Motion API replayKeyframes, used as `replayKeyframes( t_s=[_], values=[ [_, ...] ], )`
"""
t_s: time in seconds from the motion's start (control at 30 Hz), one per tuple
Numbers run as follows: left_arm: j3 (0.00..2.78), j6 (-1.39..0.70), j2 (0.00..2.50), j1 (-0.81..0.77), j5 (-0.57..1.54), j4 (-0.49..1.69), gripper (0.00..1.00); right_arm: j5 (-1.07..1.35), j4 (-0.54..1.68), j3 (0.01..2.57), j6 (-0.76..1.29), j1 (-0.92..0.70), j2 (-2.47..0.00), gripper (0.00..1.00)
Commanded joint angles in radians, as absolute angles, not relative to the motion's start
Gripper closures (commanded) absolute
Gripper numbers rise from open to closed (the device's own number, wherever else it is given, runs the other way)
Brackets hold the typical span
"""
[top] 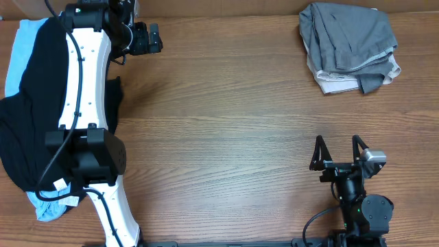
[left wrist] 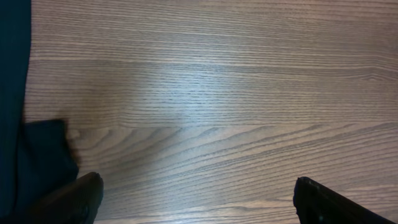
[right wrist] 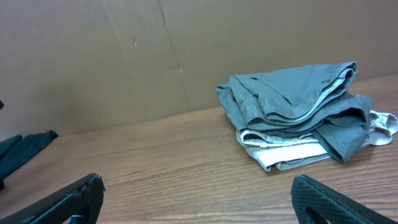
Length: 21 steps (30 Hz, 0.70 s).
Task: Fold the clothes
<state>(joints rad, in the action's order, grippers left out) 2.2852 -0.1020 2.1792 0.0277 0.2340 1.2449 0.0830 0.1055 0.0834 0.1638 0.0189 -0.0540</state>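
Nearest the front edge of the wood-grain counter (top: 226, 123), the right hand (top: 337, 140) hung in the air on the right side with its two fingers spread fully apart and nothing between them, only bare wood ahead of it. To the left, a black garment (top: 27, 116) lay heaped along the counter's left side, with a light-blue garment (top: 15, 62) showing beneath it at the near end and again at the far end. The white left arm (top: 86, 82) reached over this heap. Farther back, the left hand (top: 156, 38) hung above bare wood just beside the heap, its fingers also wide open and holding nothing. A dark fold at the left edge of the left wrist view was probably that same black garment, though too little of it showed to be sure. At the far right corner, well apart from both hands, the grey-olive shorts (right wrist: 292, 93) lay folded on top of beige shorts (right wrist: 286, 149), in front of a brown cardboard wall (right wrist: 124, 56).
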Motion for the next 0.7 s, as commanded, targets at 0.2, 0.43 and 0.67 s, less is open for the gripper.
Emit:
replayKeyframes(
  t_s=[0.2,0.43,0.67],
  values=[
    [2.307,-0.102,2.183,0.025,0.228,1.245,0.0,0.089,0.072,0.008,0.148,0.014,-0.002,0.0],
    [2.307,-0.102,2.183,0.025,0.229,1.245,0.0,0.08,0.074,0.008,0.149,0.014,-0.002,0.0],
    [2.307,-0.102,2.183,0.025,0.228,1.245,0.0,0.08,0.075,0.008,0.149,0.014,-0.003,0.0]
  ],
)
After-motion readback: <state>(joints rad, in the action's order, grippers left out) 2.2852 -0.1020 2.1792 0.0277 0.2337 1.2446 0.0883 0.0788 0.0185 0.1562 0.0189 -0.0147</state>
